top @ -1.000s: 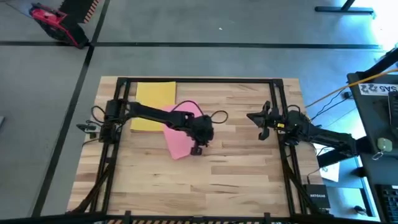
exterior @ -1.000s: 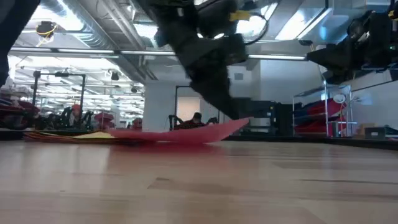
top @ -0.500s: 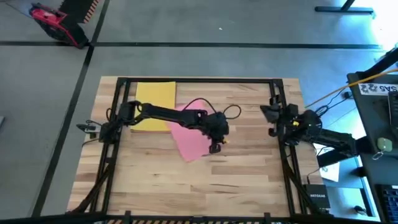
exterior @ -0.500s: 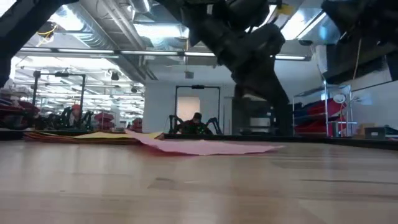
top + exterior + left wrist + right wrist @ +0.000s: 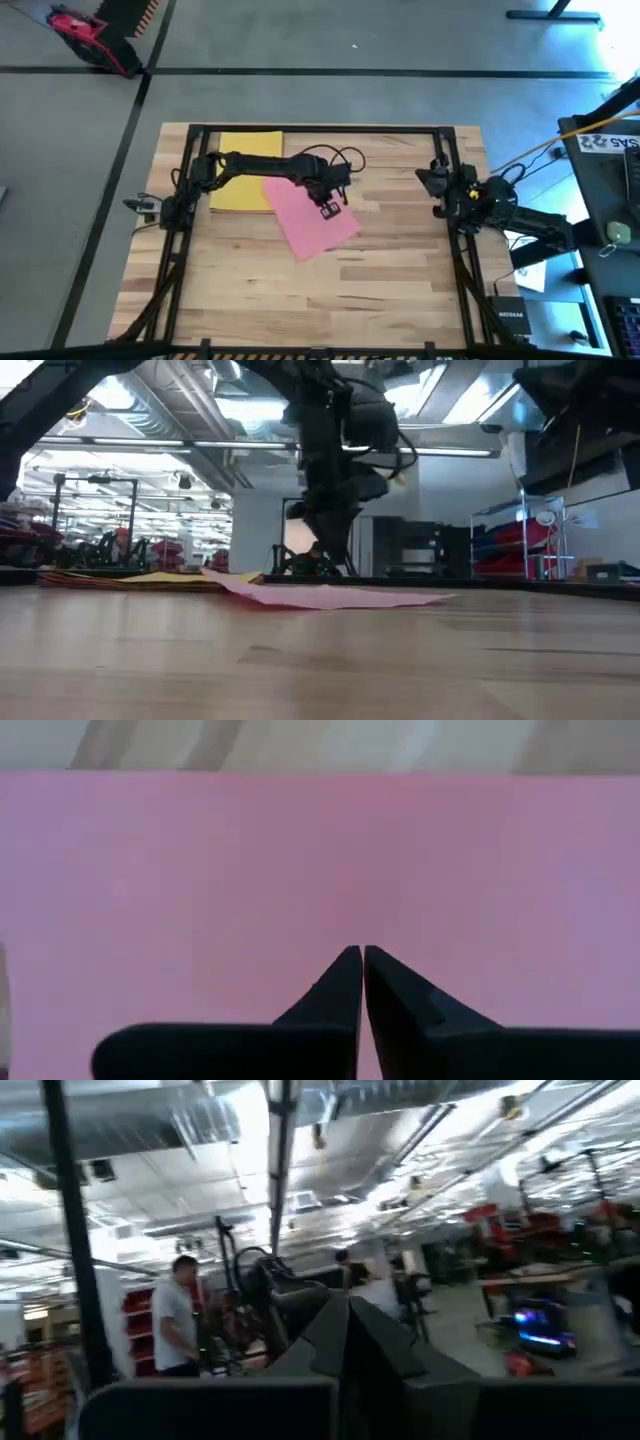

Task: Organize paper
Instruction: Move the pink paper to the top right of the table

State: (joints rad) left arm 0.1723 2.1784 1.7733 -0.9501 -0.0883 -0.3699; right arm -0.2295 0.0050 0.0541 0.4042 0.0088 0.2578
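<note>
A pink sheet of paper (image 5: 312,222) lies flat and askew on the table's middle, also seen in the low view (image 5: 340,597). Its far-left corner rests on the corner of a yellow sheet (image 5: 248,168) at the far left. That yellow sheet tops a thin pile (image 5: 130,577). My left gripper (image 5: 330,206) is shut and points down over the pink sheet's far-right part (image 5: 200,870), a little above it in the low view (image 5: 322,563). My right gripper (image 5: 430,182) waits shut at the table's right edge, raised toward the room (image 5: 345,1308).
The black frame rails (image 5: 320,128) run along the table's far, left and right sides. Bare wood (image 5: 330,300) lies between the pink sheet and the near edge. A person (image 5: 180,1320) stands in the room beyond the table.
My left gripper drew the pink sheet toward the table's right with the sheet's right edge lifted. It then let go, and the sheet now lies flat. The gripper has since gone back up and toward the far left over the sheet. My right arm drew back toward the right edge.
</note>
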